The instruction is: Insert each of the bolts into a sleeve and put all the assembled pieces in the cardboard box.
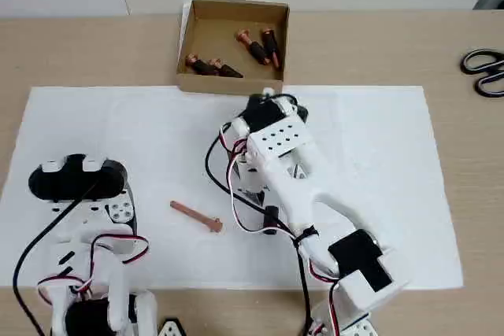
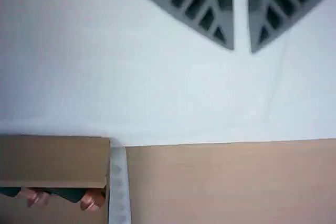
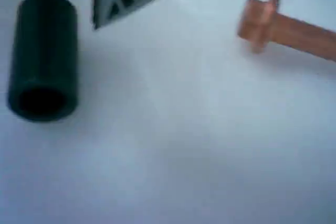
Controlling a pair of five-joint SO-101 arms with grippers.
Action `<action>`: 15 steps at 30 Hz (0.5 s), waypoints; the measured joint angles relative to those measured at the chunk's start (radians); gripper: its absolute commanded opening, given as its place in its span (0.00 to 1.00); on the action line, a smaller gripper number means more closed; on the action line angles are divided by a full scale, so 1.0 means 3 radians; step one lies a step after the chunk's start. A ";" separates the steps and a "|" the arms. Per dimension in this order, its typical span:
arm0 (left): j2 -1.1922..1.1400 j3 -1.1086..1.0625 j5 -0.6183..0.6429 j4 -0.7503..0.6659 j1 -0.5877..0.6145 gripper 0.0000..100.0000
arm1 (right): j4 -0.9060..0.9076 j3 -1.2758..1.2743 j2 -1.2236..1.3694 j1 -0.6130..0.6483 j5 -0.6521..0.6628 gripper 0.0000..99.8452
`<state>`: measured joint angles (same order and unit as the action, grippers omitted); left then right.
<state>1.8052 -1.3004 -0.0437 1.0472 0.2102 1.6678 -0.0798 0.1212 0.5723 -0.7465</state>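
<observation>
The cardboard box (image 1: 211,33) stands open on the bench (image 1: 79,45), touching the far edge of the white paper sheet (image 1: 378,194). Four assembled pieces (image 1: 211,66) lie in it: two side by side against the near wall and two more near the far right corner.

One loose bolt (image 1: 197,216) lies flat on the sheet, between the left arm (image 1: 87,226) and the right arm (image 1: 291,179). It is well apart from the box, and its head points toward the right arm. In the right wrist view, a dark sleeve (image 3: 43,56) lies on its side on the paper with one open end facing the camera. It is near the bolt's head but not touching it.

The right jaws hang over the paper just beside the sleeve, and the bolt's head is a little further off on the other side. Neither piece is in them, and it cannot be told whether they stand wide or narrow.

The left jaws are narrow, with only a thin slit between them and nothing in it. They hang over bare paper, well apart from the bolt and from the box, whose corner shows beyond them in the left wrist view.

A pair of scissors (image 1: 484,71) lies on the bench off the paper, at the far right.
</observation>
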 measured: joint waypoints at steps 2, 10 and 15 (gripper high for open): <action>0.0000 0.0000 0.0000 0.0005 0.0000 0.01 | 0.0000 -0.0051 0.0000 0.0000 -0.0097 0.22; 0.0000 0.0000 0.0000 0.0005 0.0000 0.01 | -0.0123 -0.0225 0.0000 -0.0087 -0.0194 0.22; 0.0000 0.0000 0.0000 0.0005 0.0000 0.01 | -0.0276 -0.0404 0.0005 -0.0087 -0.0194 0.22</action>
<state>1.8052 -1.3004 -0.0437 1.0487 0.2102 1.5850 -0.2010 0.1227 0.5462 -0.8048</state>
